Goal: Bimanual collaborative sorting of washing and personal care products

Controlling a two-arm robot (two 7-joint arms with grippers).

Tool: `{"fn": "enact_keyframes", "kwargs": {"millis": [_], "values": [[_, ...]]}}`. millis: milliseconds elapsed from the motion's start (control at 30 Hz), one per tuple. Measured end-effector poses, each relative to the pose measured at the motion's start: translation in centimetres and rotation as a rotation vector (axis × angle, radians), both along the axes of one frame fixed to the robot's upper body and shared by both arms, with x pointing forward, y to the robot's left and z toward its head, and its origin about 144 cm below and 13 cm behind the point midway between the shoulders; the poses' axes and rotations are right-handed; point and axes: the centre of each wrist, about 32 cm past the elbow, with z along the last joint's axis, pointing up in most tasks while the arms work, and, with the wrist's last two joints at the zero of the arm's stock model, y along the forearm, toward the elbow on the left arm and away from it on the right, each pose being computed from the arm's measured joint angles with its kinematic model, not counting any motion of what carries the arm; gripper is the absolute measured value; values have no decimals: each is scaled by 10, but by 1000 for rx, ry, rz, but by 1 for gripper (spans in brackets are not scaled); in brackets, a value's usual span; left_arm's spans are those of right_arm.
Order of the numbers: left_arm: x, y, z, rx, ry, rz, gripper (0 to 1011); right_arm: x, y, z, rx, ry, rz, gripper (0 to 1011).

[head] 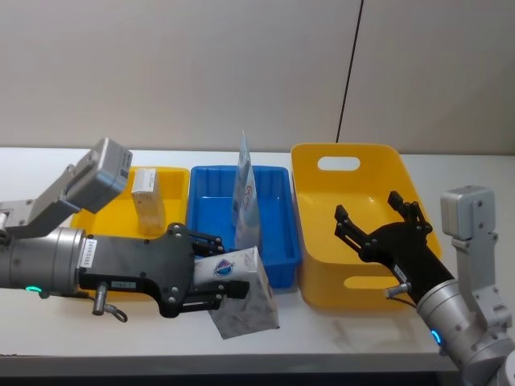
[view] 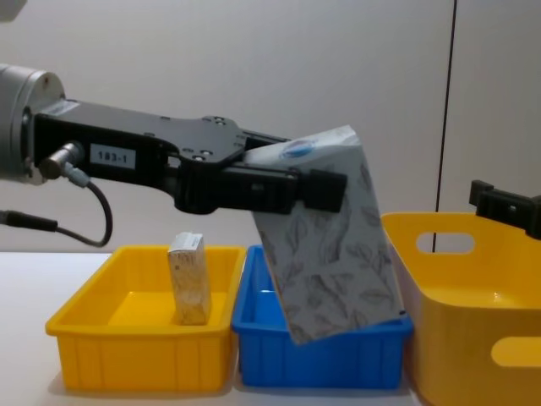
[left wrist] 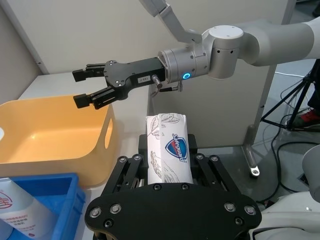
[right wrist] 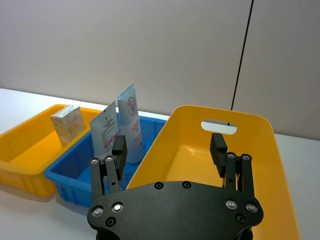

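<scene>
L gripper [head: 229, 269] has its fingers clamped on the top end of the pack [head: 245, 301], one each side, so the rest hangs free and tilted, low end toward the robot. The pack is in the air, just in front of the blue tray [head: 278, 265] and near the basket's [head: 322, 293] front left corner. Gripping it high leaves most of the body bare, prob. so the other arm can take it: looks like a handover pose, held out toward the middle.

R gripper [head: 374, 213] hovers over the basket's near part with fingers spread wide and nothing between them. In the left wrist view its open fingers point out over the basket, so I'd say it's set to receive.

Carton [head: 147, 201] stands upright in the yellow tray [head: 173, 173], and the 2 tubes [head: 245, 193] stand on end in the blue tray, so each kind seems to get its own bin. No product lies in the basket, so the pack likely goes there
</scene>
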Motion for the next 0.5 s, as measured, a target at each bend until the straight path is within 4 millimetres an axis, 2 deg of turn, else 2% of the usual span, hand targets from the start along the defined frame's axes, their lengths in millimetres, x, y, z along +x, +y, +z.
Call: {"fn": "enact_keyframes", "kwargs": {"millis": [500], "values": [[0, -3, -4, -3, -6, -4, 369, 0, 0, 0, 0, 0, 0, 1002]]}}
